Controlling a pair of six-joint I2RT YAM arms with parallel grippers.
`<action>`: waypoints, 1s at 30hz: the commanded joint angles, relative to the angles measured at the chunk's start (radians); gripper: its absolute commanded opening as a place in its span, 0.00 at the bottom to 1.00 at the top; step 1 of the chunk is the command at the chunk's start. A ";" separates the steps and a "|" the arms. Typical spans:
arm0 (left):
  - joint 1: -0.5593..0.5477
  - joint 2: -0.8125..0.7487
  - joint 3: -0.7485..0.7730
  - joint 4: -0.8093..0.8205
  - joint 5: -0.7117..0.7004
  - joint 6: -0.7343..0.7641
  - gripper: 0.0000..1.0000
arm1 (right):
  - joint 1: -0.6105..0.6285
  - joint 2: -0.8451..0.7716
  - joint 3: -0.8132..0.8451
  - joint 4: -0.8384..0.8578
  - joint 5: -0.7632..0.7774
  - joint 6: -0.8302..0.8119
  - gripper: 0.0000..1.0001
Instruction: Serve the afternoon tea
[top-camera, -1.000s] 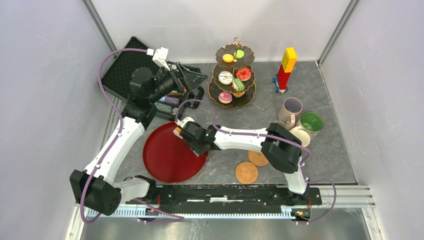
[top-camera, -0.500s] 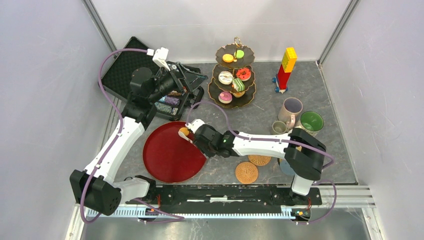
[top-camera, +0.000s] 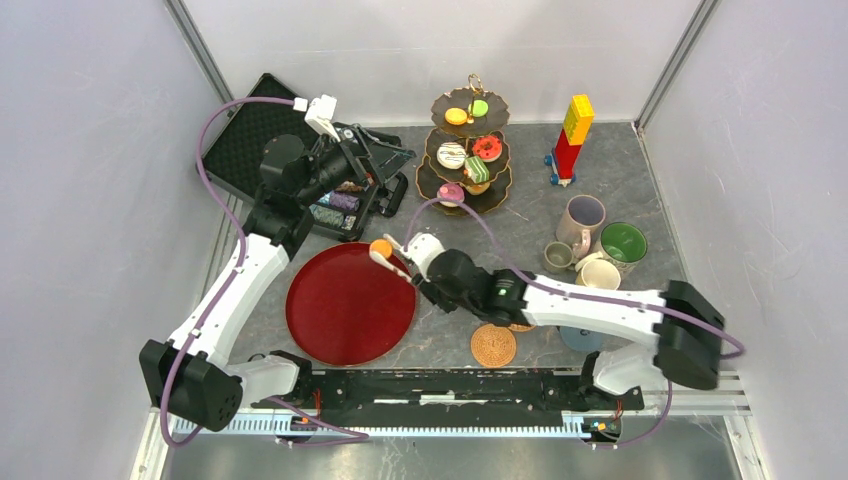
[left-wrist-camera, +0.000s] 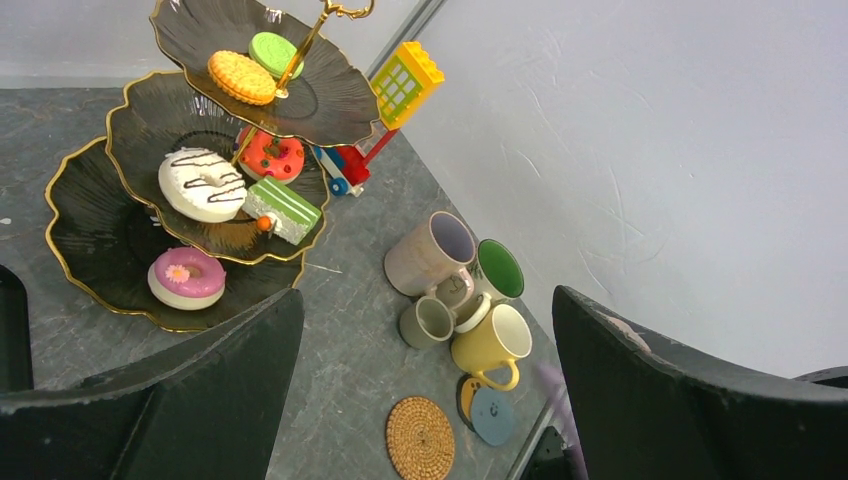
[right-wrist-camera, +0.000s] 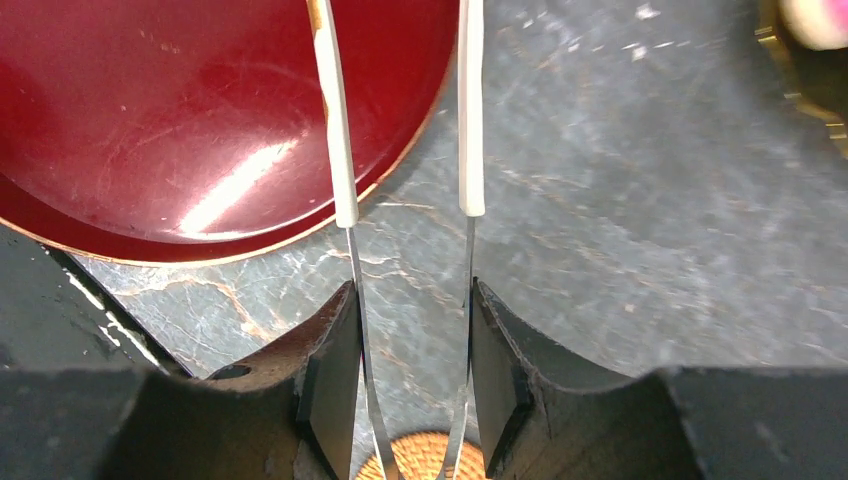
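Currently clamping right gripper (right-wrist-camera: 412, 300) on tongs (right-wrist-camera: 338, 150), carrying orange treat (top-camera: 380, 247) at tips, front-left of stand (top-camera: 470, 195), not yet delivering. Holding left gripper (left-wrist-camera: 425, 320) spread, empty, left of stand. Noting several treats (top-camera: 452, 155) on stand; mugs (top-camera: 583, 218) right of stand, off coasters (top-camera: 493, 345).

Top external: high behind the arm bases, facing down over the whole worktop (top-camera: 640, 190). Left wrist: mid-distance, oblique, towards the three-tier stand (left-wrist-camera: 95, 230) and mugs (left-wrist-camera: 435, 255), both shared with top external. Right wrist: close, straight down past tongs (right-wrist-camera: 337, 150) onto the red tray (right-wrist-camera: 150, 120) rim, shared with top external.
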 joint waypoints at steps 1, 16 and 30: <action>-0.005 -0.052 -0.002 0.022 -0.034 0.010 1.00 | -0.027 -0.188 -0.049 0.040 0.123 -0.068 0.21; -0.010 -0.070 -0.006 0.014 -0.057 0.025 1.00 | -0.266 -0.320 0.212 -0.132 0.322 -0.160 0.18; -0.011 -0.046 0.006 0.005 -0.038 0.023 1.00 | -0.495 -0.145 0.394 -0.171 0.130 -0.182 0.21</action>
